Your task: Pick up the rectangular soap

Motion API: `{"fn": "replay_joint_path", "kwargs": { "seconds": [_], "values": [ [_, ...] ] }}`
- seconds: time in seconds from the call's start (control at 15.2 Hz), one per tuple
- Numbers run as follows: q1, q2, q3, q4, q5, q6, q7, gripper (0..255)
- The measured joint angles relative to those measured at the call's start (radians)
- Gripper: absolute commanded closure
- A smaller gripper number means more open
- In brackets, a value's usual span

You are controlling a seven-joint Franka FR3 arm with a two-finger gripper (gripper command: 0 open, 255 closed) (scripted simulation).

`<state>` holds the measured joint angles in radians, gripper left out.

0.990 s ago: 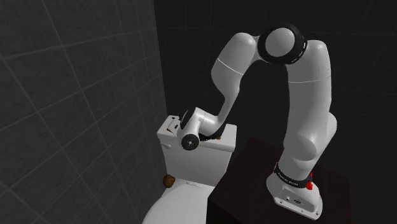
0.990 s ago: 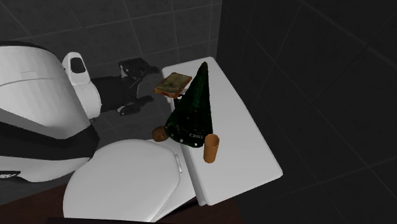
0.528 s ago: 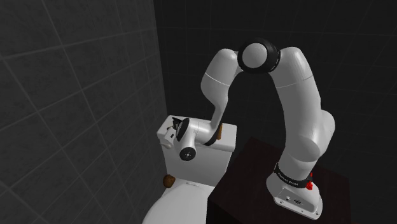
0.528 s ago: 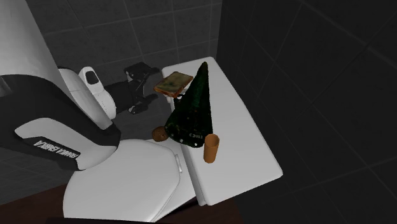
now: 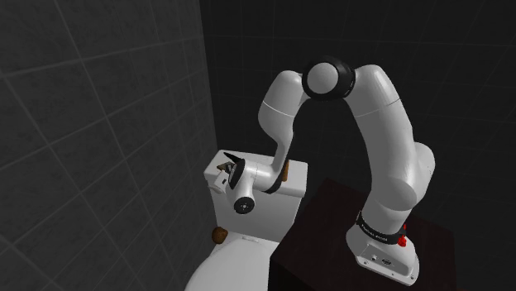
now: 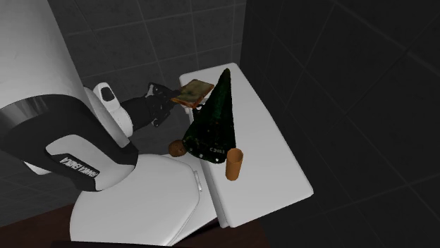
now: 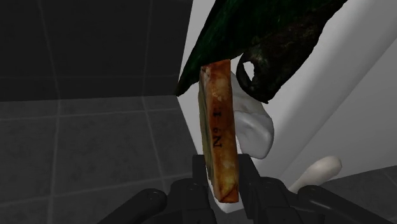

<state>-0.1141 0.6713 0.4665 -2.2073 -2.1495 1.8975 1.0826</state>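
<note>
At the wall end of the white toilet tank lid [image 6: 275, 165], the pincer [image 7: 222, 161] is closed on the near end of the rectangular soap [image 7: 219, 127], with a black finger [image 7: 200, 175] flush against each broad face and no gap showing. The soap is a mottled brown bar; the wrist view sees it edge-on, and the pressed writing along it starts with "No", the rest being too smeared to read. In the second exterior view the pincer [image 6: 166, 94] meets the soap [image 6: 192, 91] from the side, and the bar lies flat at the lid's corner. Just beside it a dark green cone [image 6: 215, 116] lies along the lid with its tip by the bar; small pale lettering near its base is too small to read. Further down the lid an orange-brown cylinder [image 6: 234, 163] stands upright, and a small brown knob [image 6: 176, 148] sits at the tank's front, above the white seat cover [image 6: 141, 201]. A dark band on the white arm [image 6: 42, 77] carries upside-down white lettering that seems to read "FRANKA EMIKA". In the shoulder view the arm arches over from its dark stand [image 5: 331, 240] toward the grey tiled wall [image 5: 99, 124].
</note>
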Motion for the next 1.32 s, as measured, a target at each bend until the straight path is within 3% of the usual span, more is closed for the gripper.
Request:
{"fn": "replay_joint_path", "kwargs": {
  "seconds": [0.46, 1.32],
  "values": [
    [0.0, 0.0, 0.0, 0.0, 0.0, -0.001, 0.0, 255],
    [-0.04, -0.173, 0.045, -0.065, 0.082, 0.076, -0.074, 255]
  ]
}}
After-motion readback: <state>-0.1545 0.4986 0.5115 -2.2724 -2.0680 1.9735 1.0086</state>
